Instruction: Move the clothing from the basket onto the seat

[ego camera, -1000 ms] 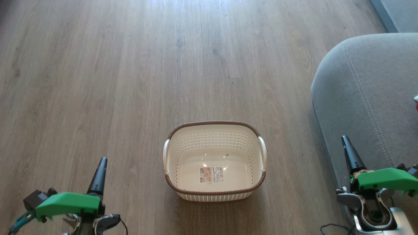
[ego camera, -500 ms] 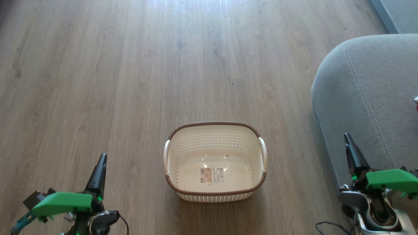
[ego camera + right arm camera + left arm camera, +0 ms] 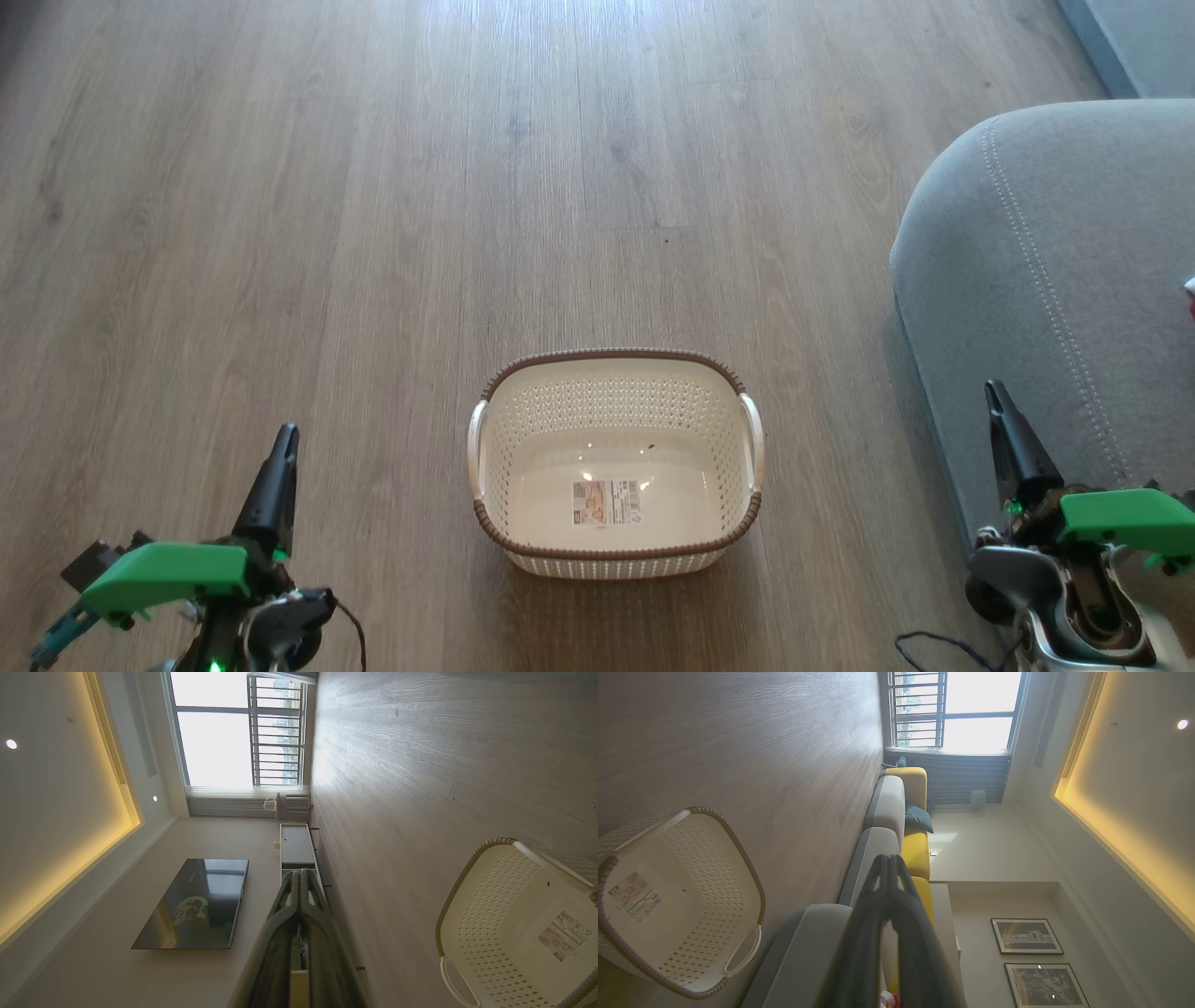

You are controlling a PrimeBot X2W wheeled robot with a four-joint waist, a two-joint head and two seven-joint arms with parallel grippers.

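Already the basket (image 3: 611, 356) is empty; the clothing (image 3: 1191, 289) lies on the seat (image 3: 1046, 261), one o'clock from the nearer right tool (image 3: 992, 387); it and the left tool (image 3: 286, 432) are both shut.

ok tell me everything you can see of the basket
The basket is a small rectangular cream plastic tub with rounded corners, perforated walls and a brown woven-look rim. A pale handle sits on each short side. It stands upright and open on the wooden floor, touching nothing else, clear of the grey seat. It holds nothing but a label sticker and a small dark speck on its bottom.
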